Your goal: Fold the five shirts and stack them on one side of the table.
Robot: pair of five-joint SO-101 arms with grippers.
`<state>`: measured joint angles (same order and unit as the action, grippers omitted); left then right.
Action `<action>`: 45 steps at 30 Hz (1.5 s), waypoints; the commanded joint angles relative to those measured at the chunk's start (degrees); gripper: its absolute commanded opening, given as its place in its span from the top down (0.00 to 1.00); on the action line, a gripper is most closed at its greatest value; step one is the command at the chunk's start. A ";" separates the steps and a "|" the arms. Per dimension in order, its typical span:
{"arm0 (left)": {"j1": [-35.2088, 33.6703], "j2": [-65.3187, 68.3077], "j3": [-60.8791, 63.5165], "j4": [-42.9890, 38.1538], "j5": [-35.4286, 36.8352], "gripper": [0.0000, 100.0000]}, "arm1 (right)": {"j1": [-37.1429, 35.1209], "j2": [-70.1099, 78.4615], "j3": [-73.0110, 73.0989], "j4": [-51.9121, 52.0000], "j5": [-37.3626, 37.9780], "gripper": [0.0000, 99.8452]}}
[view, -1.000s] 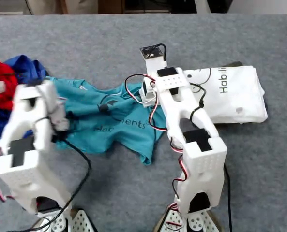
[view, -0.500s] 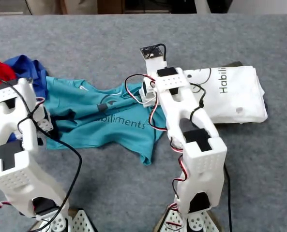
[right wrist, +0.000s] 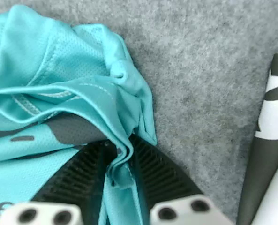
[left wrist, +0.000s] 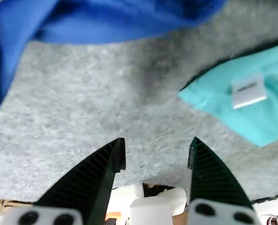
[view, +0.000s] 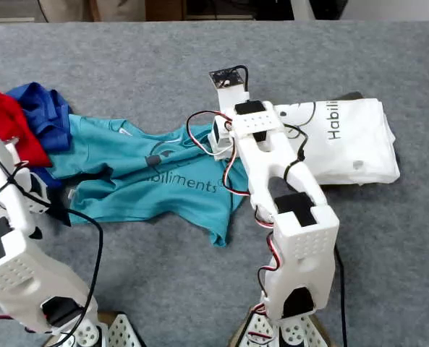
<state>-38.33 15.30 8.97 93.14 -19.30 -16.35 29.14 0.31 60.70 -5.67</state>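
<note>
A teal shirt (view: 156,177) lies spread across the middle-left of the grey table. My right gripper (right wrist: 122,168) is shut on a bunched fold of the teal shirt (right wrist: 68,93); in the high view the right gripper (view: 216,137) sits at that shirt's far right edge. My left gripper (left wrist: 155,152) is open over bare table, with nothing between its fingers. The teal shirt's tagged corner (left wrist: 242,103) lies just ahead of it to one side. From above, the left gripper (view: 49,204) is at the shirt's left end. A red shirt (view: 11,123) and a blue shirt (view: 48,116) lie crumpled at the far left.
A folded white shirt (view: 344,141) with dark print lies at the right, over something dark; its edge (right wrist: 274,117) is close to my right gripper. The blue shirt (left wrist: 106,18) lies just beyond my left gripper. The table's far edge runs along the top.
My left arm has drawn back to the left and off the teal shirt, uncovering its left end. The teal shirt's left end now lies flatter. The right arm has not moved.
</note>
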 commanded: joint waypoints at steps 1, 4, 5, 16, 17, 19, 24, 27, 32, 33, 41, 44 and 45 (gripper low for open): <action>-0.53 -1.36 -1.58 -2.99 1.85 0.77 | 0.04 1.54 1.19 0.70 -0.26 1.00; 1.23 -1.36 -1.14 -4.31 3.96 0.77 | 0.04 1.54 1.19 0.70 -0.26 1.00; 1.67 -1.36 -0.53 -4.57 4.75 0.77 | 0.04 1.54 1.19 0.70 -0.26 1.00; 7.91 -1.36 6.51 -13.54 10.11 0.77 | 0.04 1.54 1.19 0.70 -0.35 1.00; 7.74 -1.36 6.77 -14.68 10.20 0.77 | 0.04 1.54 1.19 0.70 -0.35 1.00; 7.21 -1.36 7.03 -17.58 13.36 0.78 | 0.04 1.54 1.19 0.70 -0.35 1.00; 6.42 -1.27 7.03 -18.20 15.65 0.77 | 0.04 1.54 1.19 0.70 -0.35 1.00; 6.33 -1.27 7.47 -18.02 15.74 0.78 | 0.04 1.54 1.19 0.70 -0.35 1.00; 6.42 -1.27 10.73 -18.29 16.00 0.78 | 0.04 1.54 1.19 0.70 -0.44 1.00; 6.42 -1.27 11.25 -18.29 16.79 0.78 | 0.04 1.54 1.19 0.70 -0.44 1.00; 8.53 -1.27 12.40 -18.46 19.34 0.86 | 0.04 1.54 1.19 0.70 -0.53 1.00; 10.81 -1.27 12.48 -18.55 19.34 0.90 | 0.04 1.54 1.19 0.70 -0.53 1.00; 11.60 -1.27 12.57 -18.55 19.34 0.92 | 0.04 1.54 1.19 0.70 -0.53 1.00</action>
<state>-28.22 14.42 20.04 75.03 -0.40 -16.35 29.14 0.31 60.70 -5.67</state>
